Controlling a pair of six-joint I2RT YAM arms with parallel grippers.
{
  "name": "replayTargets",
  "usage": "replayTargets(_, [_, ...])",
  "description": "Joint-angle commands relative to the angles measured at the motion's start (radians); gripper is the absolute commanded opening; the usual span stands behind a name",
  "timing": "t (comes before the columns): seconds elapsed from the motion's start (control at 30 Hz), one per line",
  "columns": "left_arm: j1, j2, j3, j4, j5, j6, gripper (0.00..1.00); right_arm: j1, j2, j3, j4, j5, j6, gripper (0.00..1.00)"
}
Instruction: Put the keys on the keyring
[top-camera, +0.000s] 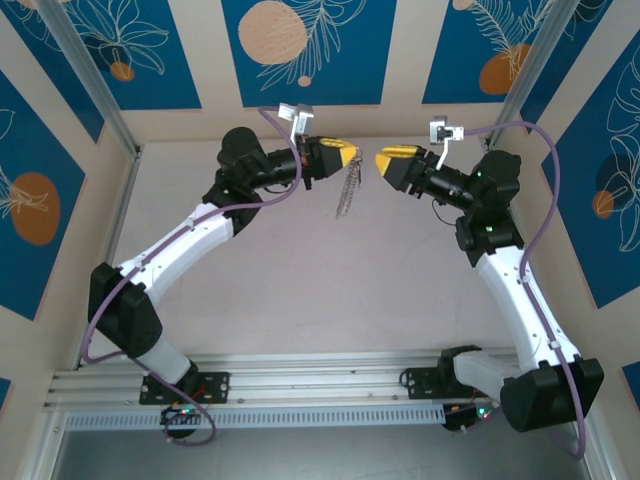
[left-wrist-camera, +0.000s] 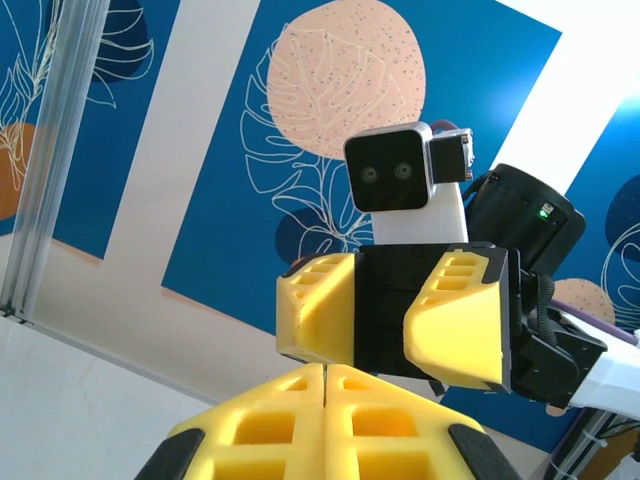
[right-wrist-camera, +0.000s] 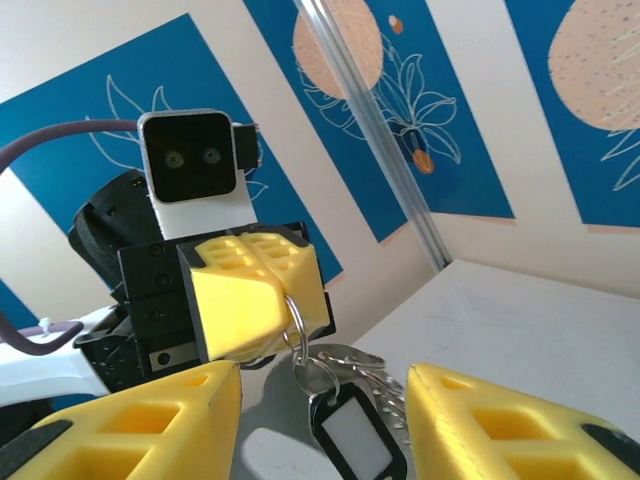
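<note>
The left claw (top-camera: 352, 158) is clenched on the keyring (top-camera: 348, 192), which dangles above the table's (top-camera: 300, 290) 12 o'clock end. The right claw (top-camera: 384, 161), released and empty, faces it from 3 o'clock. A black tag (right-wrist-camera: 350, 440) and what may be keys (right-wrist-camera: 368, 375) hang beneath.

The right gripper (right-wrist-camera: 322, 388) shows its two yellow fingers (right-wrist-camera: 130, 425) along the bottom edge, standing well apart. Facing it, the left gripper (right-wrist-camera: 258, 295) has its yellow fingers pressed together on the keyring (right-wrist-camera: 296, 322) — a thin wire loop pinched near its top. Below that loop hang silvery pieces (right-wrist-camera: 378, 378) and a black-framed tag (right-wrist-camera: 357, 442) with a pale window, seen in the gap between the near fingers. Behind them are blue leaf-patterned wall panels (right-wrist-camera: 470, 100) and a slanting metal post (right-wrist-camera: 358, 110).
</note>
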Motion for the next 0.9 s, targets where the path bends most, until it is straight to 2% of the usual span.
replayTargets(0.0, [-0.009, -0.007, 0.021, 0.047, 0.026, -0.013, 0.00, 0.007, 0.008, 0.007, 0.096, -0.059, 0.049, 0.47])
replayTargets(0.37, [-0.010, -0.010, 0.024, 0.054, 0.028, -0.019, 0.00, 0.066, 0.044, 0.040, 0.061, -0.045, 0.004, 0.45])
replayTargets(0.87, [-0.013, -0.013, 0.015, 0.060, 0.035, -0.024, 0.00, 0.092, 0.078, 0.080, 0.035, -0.035, -0.016, 0.20])
